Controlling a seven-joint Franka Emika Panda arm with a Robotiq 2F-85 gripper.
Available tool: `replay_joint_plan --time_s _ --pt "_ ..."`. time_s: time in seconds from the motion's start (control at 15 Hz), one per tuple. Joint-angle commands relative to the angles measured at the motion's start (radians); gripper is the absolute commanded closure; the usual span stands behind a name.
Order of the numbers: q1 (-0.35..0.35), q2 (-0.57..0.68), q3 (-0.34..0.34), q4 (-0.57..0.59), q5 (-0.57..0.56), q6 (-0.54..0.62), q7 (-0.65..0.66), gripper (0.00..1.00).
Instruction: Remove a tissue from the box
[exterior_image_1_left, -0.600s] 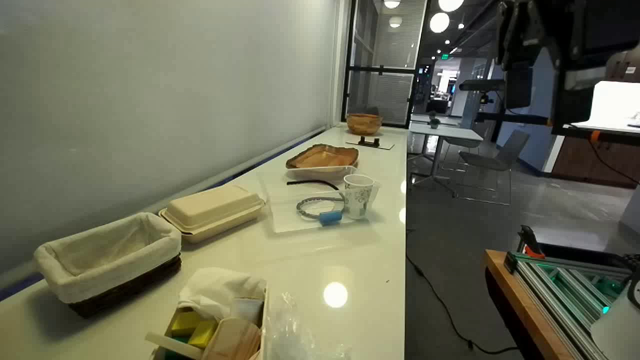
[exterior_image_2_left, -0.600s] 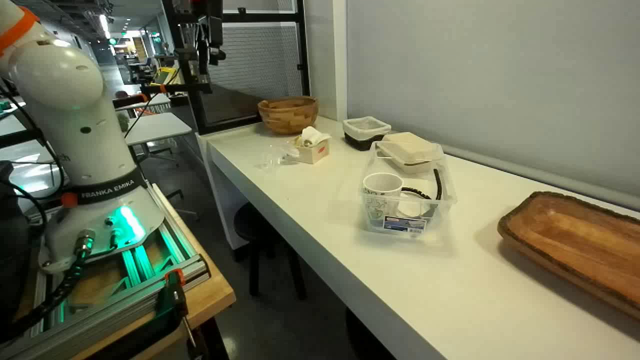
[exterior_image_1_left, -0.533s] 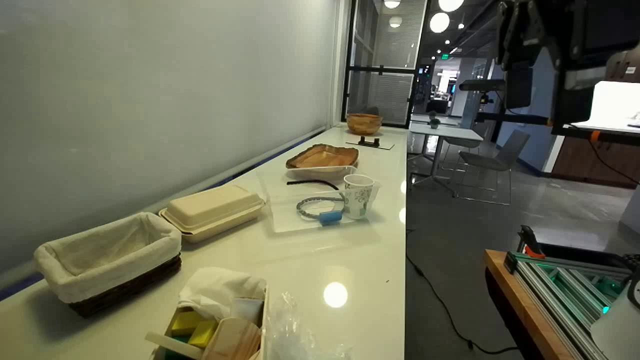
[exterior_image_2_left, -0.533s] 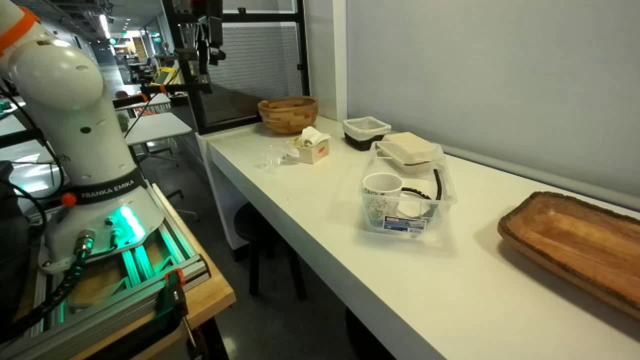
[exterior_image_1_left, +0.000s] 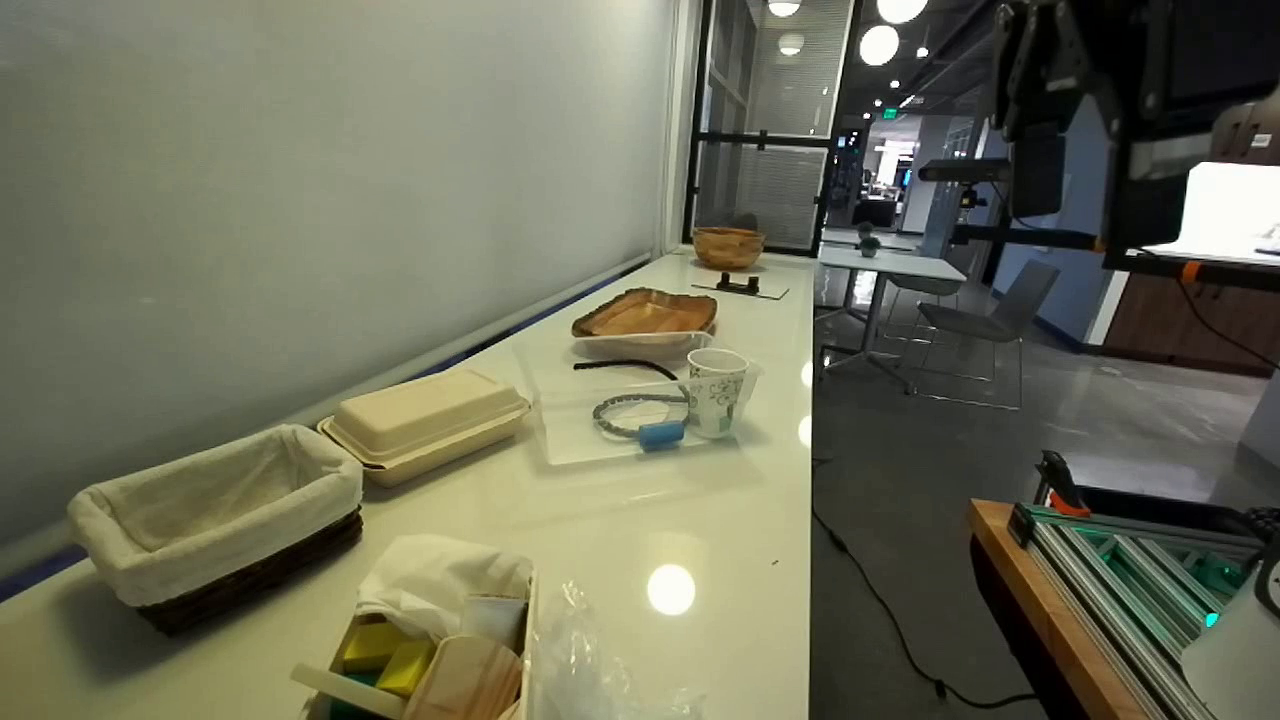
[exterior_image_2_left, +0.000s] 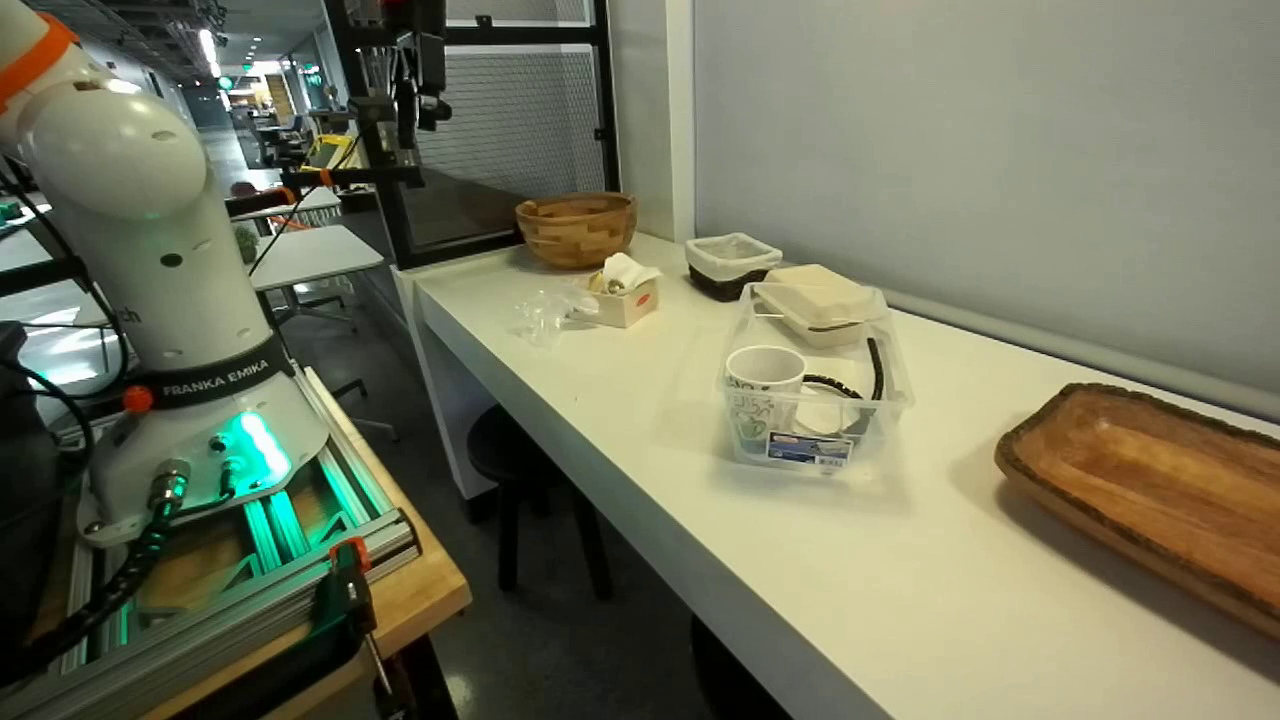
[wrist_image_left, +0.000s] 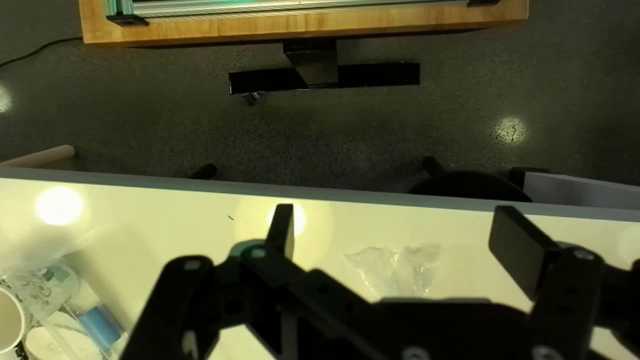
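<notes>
A white tissue (exterior_image_1_left: 440, 580) bunches up out of a small open box (exterior_image_1_left: 531, 640) on the white counter in an exterior view. Yellow blocks (exterior_image_1_left: 405, 665) and wooden pieces share the box. The tissue (exterior_image_2_left: 626, 272) and box (exterior_image_2_left: 630, 308) also show in an exterior view, near the far end of the counter. My gripper (wrist_image_left: 395, 235) is open with nothing between its fingers, high above the counter. It also shows in an exterior view (exterior_image_1_left: 1095, 190), well above and apart from the box. In the wrist view the box and tissue do not show.
A clear crumpled plastic bag (exterior_image_1_left: 595, 660) lies beside the box. A cloth-lined basket (exterior_image_1_left: 220, 520) and a beige clamshell container (exterior_image_1_left: 430, 420) stand along the wall. A clear bin (exterior_image_2_left: 880, 430) holds a paper cup (exterior_image_2_left: 765, 385) and cable. A wooden tray (exterior_image_2_left: 1150, 470) and bowl (exterior_image_2_left: 577, 232) also stand there.
</notes>
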Motion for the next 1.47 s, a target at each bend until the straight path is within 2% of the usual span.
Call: replay_joint_plan --time_s 0.0,0.2,0.4,0.67,0.87,1.07,1.2,1.27,1.4 --pt "-0.005 0.032 0.003 -0.014 -0.009 0.097 0.013 0.0" --pt "-0.008 0.113 0.019 -0.031 -0.036 0.273 0.024 0.0" --pt "-0.013 0.22 0.033 -0.049 -0.089 0.503 0.034 0.0" --pt "-0.018 0.404 0.026 -0.032 -0.141 0.798 0.048 0.0" --pt "-0.016 0.542 0.018 -0.003 -0.147 0.964 0.047 0.0" --pt "-0.01 0.675 0.01 0.048 -0.168 1.091 0.052 0.0" --pt "-0.008 0.755 -0.007 0.09 -0.236 1.144 0.097 0.0" --pt "0.007 0.661 -0.013 0.03 -0.166 1.106 0.035 0.0" --pt "0.012 0.725 -0.027 0.065 -0.191 1.131 0.05 0.0"
